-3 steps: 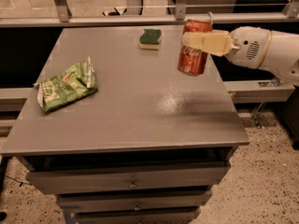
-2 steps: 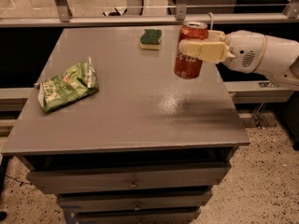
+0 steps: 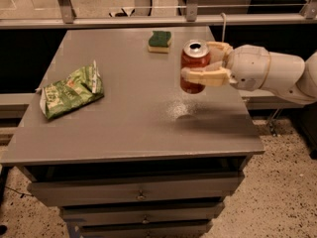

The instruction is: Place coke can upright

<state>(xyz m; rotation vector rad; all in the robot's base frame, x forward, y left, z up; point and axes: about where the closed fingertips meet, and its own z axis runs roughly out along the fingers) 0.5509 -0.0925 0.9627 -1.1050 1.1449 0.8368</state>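
The coke can (image 3: 193, 59) is red with a silver top and stands upright in the air, a little above the right part of the grey table (image 3: 133, 128). My gripper (image 3: 198, 63) reaches in from the right on a white arm and is shut on the can. One cream finger (image 3: 204, 76) crosses the can's front and the other finger (image 3: 218, 47) runs behind it. The can's shadow falls on the table below and to the right.
A green chip bag (image 3: 69, 90) lies on the table's left side. A green and yellow sponge (image 3: 160, 40) sits near the far edge. A metal rail (image 3: 148, 20) runs behind the table. Drawers (image 3: 141, 195) are below the front edge.
My gripper has carried the can to the left and slightly down, further in over the table. The can has turned from tilted to upright in the grip.
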